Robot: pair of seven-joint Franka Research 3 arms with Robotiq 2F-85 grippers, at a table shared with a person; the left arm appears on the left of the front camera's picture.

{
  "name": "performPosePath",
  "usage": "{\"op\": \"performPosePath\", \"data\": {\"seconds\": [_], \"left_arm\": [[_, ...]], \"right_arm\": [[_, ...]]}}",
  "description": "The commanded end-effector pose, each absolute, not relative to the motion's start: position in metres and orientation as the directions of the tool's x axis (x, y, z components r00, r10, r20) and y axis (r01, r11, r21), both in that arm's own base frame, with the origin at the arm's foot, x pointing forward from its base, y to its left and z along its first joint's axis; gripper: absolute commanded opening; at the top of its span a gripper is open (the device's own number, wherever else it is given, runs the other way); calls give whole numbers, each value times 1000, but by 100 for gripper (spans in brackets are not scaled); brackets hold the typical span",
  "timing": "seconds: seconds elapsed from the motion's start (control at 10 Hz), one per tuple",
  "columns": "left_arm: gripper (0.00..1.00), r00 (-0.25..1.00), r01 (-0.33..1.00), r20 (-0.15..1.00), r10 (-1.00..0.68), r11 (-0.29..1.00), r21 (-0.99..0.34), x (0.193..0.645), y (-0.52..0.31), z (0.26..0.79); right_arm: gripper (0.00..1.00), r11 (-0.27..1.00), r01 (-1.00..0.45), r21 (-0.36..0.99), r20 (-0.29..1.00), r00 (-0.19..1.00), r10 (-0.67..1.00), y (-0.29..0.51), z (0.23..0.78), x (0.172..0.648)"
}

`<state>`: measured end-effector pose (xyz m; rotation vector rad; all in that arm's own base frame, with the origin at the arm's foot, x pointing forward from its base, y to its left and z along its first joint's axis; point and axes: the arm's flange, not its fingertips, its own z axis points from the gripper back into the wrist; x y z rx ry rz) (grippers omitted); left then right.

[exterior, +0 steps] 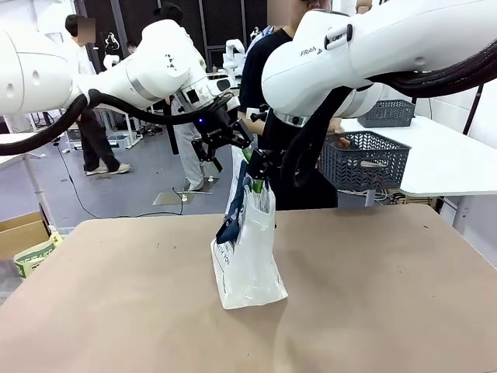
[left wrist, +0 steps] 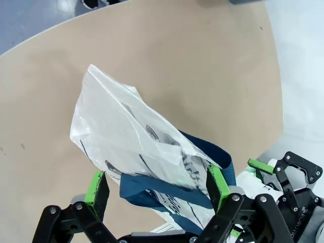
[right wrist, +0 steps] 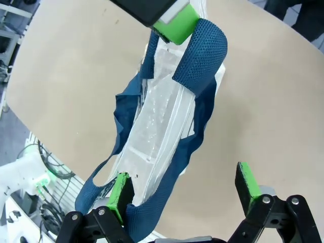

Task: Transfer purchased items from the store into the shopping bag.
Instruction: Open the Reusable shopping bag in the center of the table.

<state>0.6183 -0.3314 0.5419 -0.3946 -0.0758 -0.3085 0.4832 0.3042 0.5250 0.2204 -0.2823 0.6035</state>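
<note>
The shopping bag (exterior: 250,256), whitish plastic with navy lettering, stands upright at the middle of the tan table (exterior: 116,311). Its navy strap handles (right wrist: 200,55) are lifted and spread apart at the top. My left gripper (exterior: 224,144) hangs over the bag's mouth, open, with the bag's top (left wrist: 136,142) and a strap (left wrist: 152,190) between its green pads (left wrist: 96,187). My right gripper (exterior: 258,165) is beside it, also open (right wrist: 183,190), and a strap loops around one of its fingers (right wrist: 120,195). The other strap hangs over a finger of the left gripper (right wrist: 174,23). The purchased items are out of view.
A person (exterior: 264,78) stands behind the bag with a hand (exterior: 335,141) at a dark grey lattice basket (exterior: 363,159) on a white side table (exterior: 450,163). A second basket (exterior: 386,113) sits farther back. A cardboard box (exterior: 19,233) lies left of the table.
</note>
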Motion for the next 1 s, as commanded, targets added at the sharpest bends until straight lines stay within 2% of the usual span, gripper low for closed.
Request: {"op": "performPosePath", "data": {"seconds": [0.0, 0.3, 0.4, 0.5, 0.9], "left_arm": [[100, 956, 294, 125, -266, 882, -369, 620, -338, 544], [100, 947, 320, 110, -301, 892, -319, 614, -327, 537], [100, 930, 368, 126, -346, 864, -344, 611, -315, 536], [92, 895, 447, 166, -414, 838, -315, 609, -306, 534], [14, 906, 424, 184, -382, 835, -350, 605, -298, 537]], "right_arm": [[100, 795, -592, 129, 312, 786, 534, 304, 520, 484], [100, 801, -586, 124, 317, 788, 528, 304, 521, 484], [100, 801, -587, 112, 337, 781, 525, 303, 521, 484], [100, 754, -648, 111, 399, 724, 563, 301, 522, 482], [21, 733, -663, 149, 382, 723, 576, 303, 522, 478]]}}
